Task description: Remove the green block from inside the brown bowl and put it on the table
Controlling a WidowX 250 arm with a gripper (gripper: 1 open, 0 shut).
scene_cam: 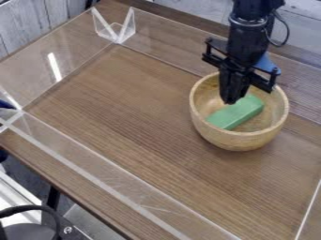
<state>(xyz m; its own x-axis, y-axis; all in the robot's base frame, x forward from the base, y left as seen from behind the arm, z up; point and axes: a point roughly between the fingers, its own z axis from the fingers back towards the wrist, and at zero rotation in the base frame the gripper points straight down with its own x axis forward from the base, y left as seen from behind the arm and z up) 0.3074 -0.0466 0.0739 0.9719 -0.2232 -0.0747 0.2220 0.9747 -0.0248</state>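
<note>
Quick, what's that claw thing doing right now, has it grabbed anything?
End effector: closed, holding nothing; the green block lies in the brown bowl below its tips.

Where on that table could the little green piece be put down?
Nearly anywhere: the table is bare wood from the brown bowl leftward to the clear walls and toward the near edge. Only the right side is crowded, where the hand hangs over the green block in the bowl.
</note>
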